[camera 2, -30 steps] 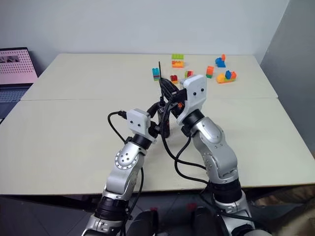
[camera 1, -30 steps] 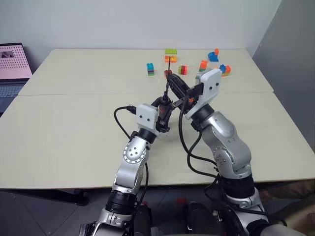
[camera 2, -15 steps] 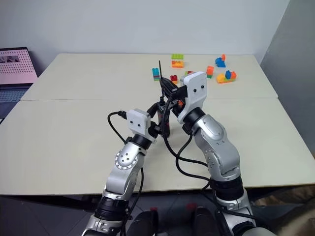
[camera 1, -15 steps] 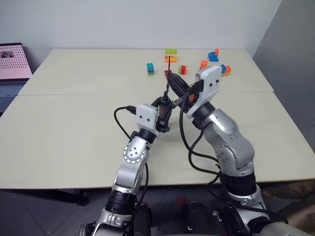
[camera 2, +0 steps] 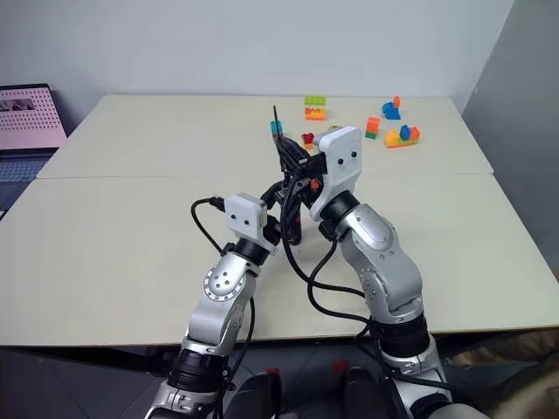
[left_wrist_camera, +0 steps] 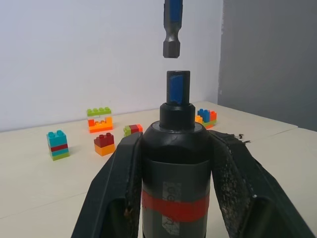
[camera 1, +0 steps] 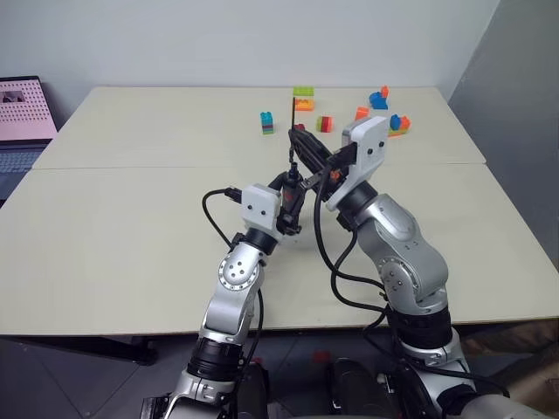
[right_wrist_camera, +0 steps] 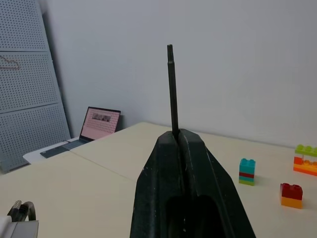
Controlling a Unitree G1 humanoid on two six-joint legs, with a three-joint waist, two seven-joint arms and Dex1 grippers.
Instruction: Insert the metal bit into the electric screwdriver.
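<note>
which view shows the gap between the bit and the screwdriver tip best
The left wrist view: the metal bit hangs just above the electric screwdriver, not yet in. The right wrist view shows the bit's far end; the eye views show both tools small.

The screwdriver [left_wrist_camera: 174, 173] is black with a red band and a blue insert in its tip. The bit [right_wrist_camera: 172, 89] is dark grey, with a blue band and a silvery end above the screwdriver. Beyond the black grippers, bricks [left_wrist_camera: 101, 119] in green, orange, red, teal and blue dot the cream table [camera 1: 131, 218]. The laptop [right_wrist_camera: 96, 126] screen is pink.
</note>
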